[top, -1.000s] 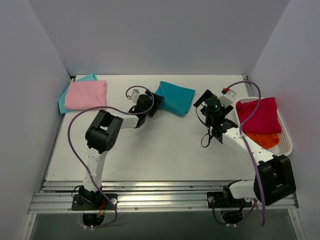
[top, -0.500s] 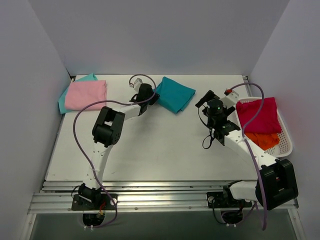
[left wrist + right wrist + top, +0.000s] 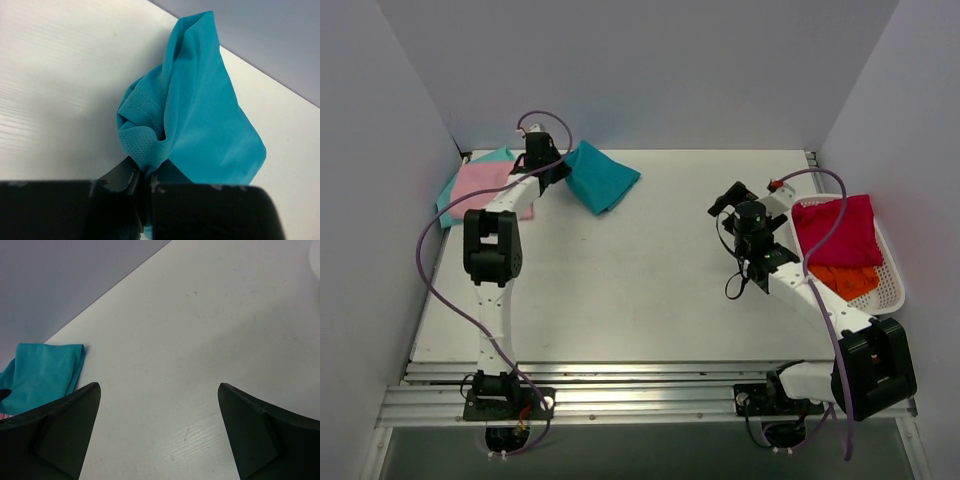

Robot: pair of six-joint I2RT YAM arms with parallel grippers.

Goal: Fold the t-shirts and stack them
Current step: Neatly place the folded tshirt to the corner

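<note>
A folded teal t-shirt (image 3: 601, 177) (image 3: 200, 120) lies bunched at the back of the table, left of centre, its left corner pinched in my left gripper (image 3: 557, 170) (image 3: 144, 172), which is shut on the cloth. Just left of it a folded pink t-shirt (image 3: 486, 183) rests on a light mint-teal one (image 3: 496, 155). My right gripper (image 3: 725, 203) (image 3: 159, 405) hovers open over bare table to the right of centre, holding nothing. A crimson t-shirt (image 3: 838, 230) and an orange one (image 3: 847, 280) lie in the basket at the right. The teal shirt (image 3: 42, 375) shows far off in the right wrist view.
A white plastic basket (image 3: 896, 285) sits at the table's right edge. Grey walls close in the back and both sides. Purple cables loop over both arms. The table's near edge (image 3: 620, 372) carries a metal rail.
My left gripper has shut on the teal t-shirt's corner and dragged it left and back, from the middle back of the table to beside the pink stack. The right gripper barely moved.
</note>
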